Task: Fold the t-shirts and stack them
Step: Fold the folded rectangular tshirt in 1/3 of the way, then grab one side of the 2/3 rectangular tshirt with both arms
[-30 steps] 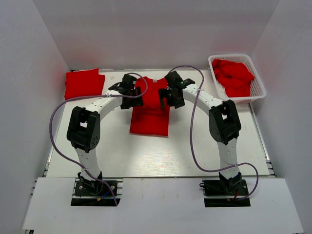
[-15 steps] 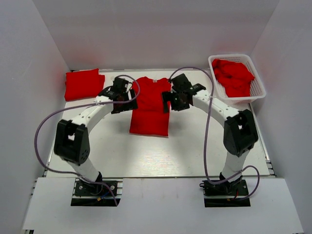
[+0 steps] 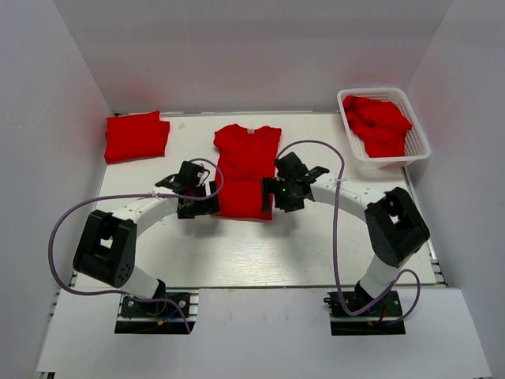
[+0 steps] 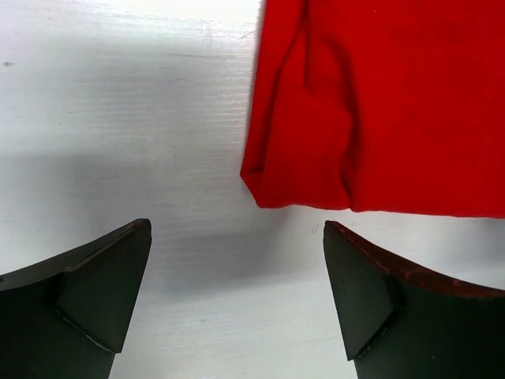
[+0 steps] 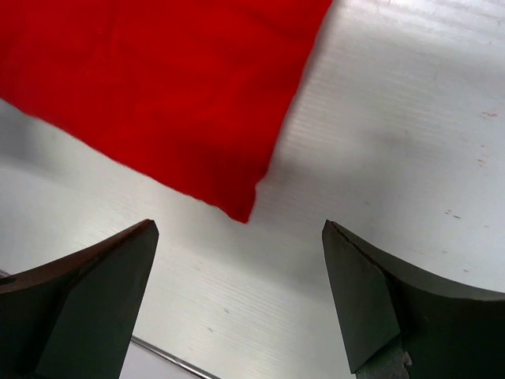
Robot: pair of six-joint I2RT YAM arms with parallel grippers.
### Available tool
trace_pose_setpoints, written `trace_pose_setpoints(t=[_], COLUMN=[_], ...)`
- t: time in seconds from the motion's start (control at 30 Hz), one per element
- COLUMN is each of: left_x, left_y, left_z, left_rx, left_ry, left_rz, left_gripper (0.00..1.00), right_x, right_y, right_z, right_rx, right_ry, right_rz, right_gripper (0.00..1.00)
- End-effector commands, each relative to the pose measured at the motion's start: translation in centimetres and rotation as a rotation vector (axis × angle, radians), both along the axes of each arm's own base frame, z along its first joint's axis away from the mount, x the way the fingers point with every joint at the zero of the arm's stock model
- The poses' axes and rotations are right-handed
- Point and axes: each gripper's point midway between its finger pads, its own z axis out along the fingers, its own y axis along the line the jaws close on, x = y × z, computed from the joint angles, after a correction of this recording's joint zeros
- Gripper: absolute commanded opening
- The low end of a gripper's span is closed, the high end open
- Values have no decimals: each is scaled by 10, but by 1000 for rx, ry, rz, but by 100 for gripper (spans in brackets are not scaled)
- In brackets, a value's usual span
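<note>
Black L claw point(image 4: 237, 237), R claw point(image 5: 239, 237) wide, empty

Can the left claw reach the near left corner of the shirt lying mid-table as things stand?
Likely yes: the left claw is open and that corner of the shirt lies just ahead, nothing between.

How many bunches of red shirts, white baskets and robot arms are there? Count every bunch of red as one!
Red shirt bunches: 3 (folded pile, middle shirt, heap in the basket; I cannot tell how many shirts are in the heap)
White basket: 1
Robot arms: 2 (left arm, right arm)
Total: 6
</note>
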Motion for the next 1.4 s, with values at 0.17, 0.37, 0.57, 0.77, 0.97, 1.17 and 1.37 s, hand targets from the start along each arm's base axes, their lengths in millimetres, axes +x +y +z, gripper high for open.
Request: trace_pose_setpoints(t=[0.17,0.37,0.57,0.77,0.97,1.17,1.37], left_x=[32,20,13,12,10,7,6], left_y=[-25,-23,-22,-21,-21,-22,-19], left_z=[28,5,2,-1,-8,-16,-22], left_rx=[-128,-112,-123,-123,-122,-124,-109], left_ry=[-202,-153,-147,-145,-128,-107,-91], left_rz=[-52,-74,-71,-71,-63,-68,-62], left_gripper=[100,100,99,96,96,100,100], right_x=[29,27,23,20,16,15,13], right_y=[15,18,26,28,28,29,30], right_z=[13,3,-10,-18,-22,-26,-32], right_rx=[54,18,3,-16,-28,-39,-53], right_ry=[-98,-88,-46,-22,-14,5,24], right_rz=[-298,-325,-312,-312,-317,-326,-331], right_gripper=[90,90,90,90,90,90,90])
